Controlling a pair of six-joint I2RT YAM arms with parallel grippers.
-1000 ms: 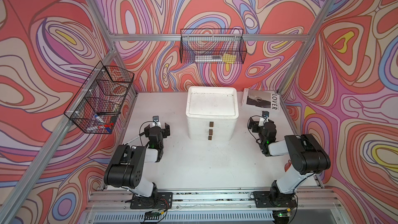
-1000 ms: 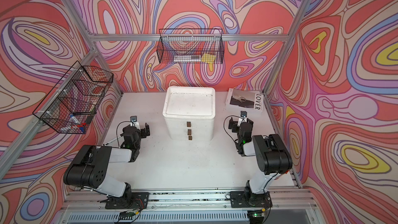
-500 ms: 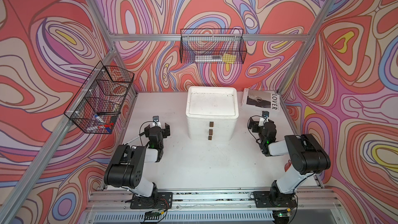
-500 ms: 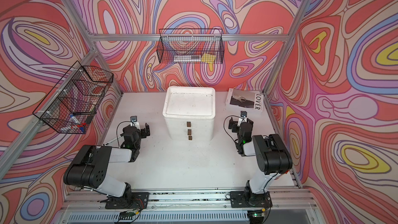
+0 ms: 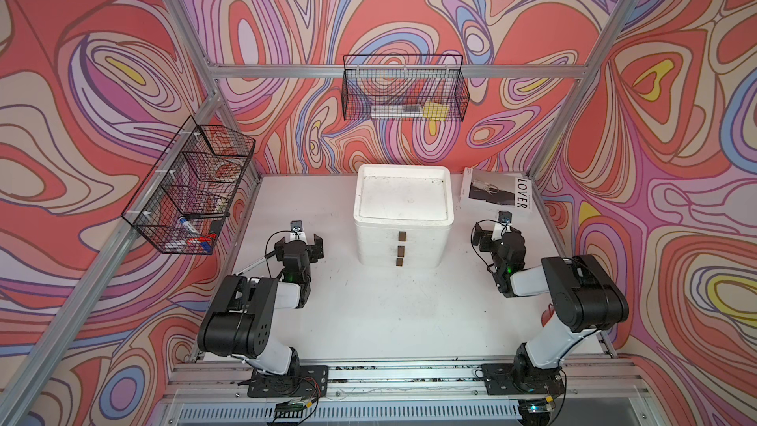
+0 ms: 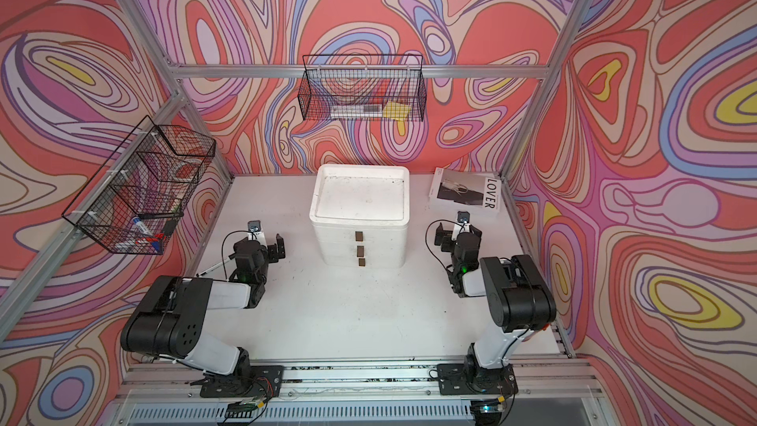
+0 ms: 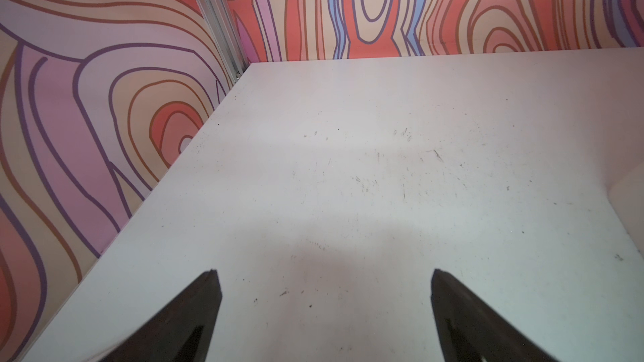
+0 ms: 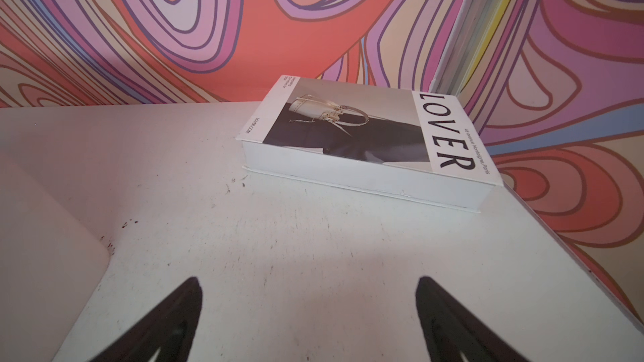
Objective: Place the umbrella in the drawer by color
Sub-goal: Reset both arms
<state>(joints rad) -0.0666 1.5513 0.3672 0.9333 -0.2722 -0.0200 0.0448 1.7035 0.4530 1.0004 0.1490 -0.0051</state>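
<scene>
No umbrella shows in any view. The white drawer unit [image 5: 403, 215] stands at the middle back of the table, its three drawers shut, each with a brown handle [image 5: 401, 249]. My left gripper [image 5: 299, 244] rests low over the table to the left of the unit, open and empty; in the left wrist view [image 7: 324, 273] only bare table lies between its fingers. To the right of the unit my right gripper [image 5: 497, 235] is likewise open and empty, and the right wrist view [image 8: 308, 282] shows just table between the fingers.
A white book marked LOVER [image 5: 497, 194] [image 8: 366, 134] lies at the back right corner. A wire basket [image 5: 192, 190] with markers hangs on the left wall. Another wire basket [image 5: 403, 92] on the back wall holds a long pale item and a yellow one. A white pen [image 5: 254, 266] lies beside the left arm.
</scene>
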